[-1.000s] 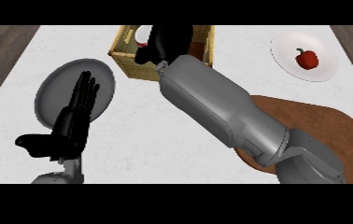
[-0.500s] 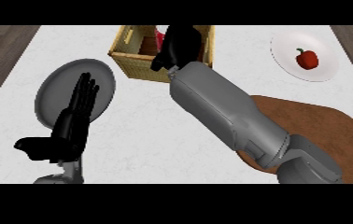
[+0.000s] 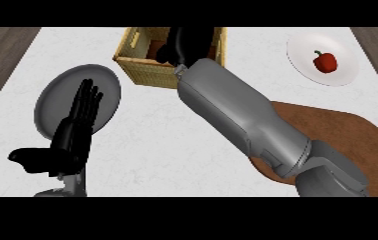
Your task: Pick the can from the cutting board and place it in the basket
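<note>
The white marbled counter (image 3: 184,149) carries every item in view. The right forearm (image 3: 236,114) runs diagonally from the lower right up to the basket. The brown cutting board (image 3: 332,129) lies at the right, partly covered by that forearm. The woven basket (image 3: 144,69) stands at the top centre. The right hand (image 3: 184,46) is positioned over the basket's interior; whether its fingers are curled or straight cannot be told. A dark brown shape, the basket's floor, is visible inside the basket just left of the right hand. A grey plate (image 3: 52,99) lies at the left. The left hand (image 3: 74,134) rests upright over it, fingers straight, thumb out to the side. A white plate (image 3: 347,69) at the upper right holds a red pepper (image 3: 325,62). No brand, label or writing is legible anywhere.
</note>
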Motion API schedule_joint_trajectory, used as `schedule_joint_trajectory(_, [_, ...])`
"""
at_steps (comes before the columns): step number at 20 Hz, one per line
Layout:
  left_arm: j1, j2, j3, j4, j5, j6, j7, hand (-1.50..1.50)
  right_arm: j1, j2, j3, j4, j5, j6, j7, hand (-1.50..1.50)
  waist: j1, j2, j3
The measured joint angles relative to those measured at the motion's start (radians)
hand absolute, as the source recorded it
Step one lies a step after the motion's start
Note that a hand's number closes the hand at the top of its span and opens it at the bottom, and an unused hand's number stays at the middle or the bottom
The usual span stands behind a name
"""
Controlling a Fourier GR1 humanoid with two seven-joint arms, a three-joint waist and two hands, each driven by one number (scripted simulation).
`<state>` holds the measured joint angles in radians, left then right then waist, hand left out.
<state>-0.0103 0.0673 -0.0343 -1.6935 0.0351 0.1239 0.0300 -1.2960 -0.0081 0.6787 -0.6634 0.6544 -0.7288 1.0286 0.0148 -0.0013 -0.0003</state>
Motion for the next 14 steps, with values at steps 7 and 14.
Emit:
schedule_joint_trajectory(7, [0.014, 0.001, 0.011, 0.005, -0.005, 0.005, -0.011, 0.0, 0.009, -0.033, -0.035, -0.047, 0.144, -0.016, 0.049, -1.5, -0.024, -0.008, 0.0])
schedule_joint_trajectory(14, [0.032, 0.006, 0.032, 0.0, 0.003, 0.01, -0.007, 0.0, 0.052, -0.11, -0.137, -0.205, 0.231, -0.021, 0.095, -1.5, -0.054, -0.019, 0.001])
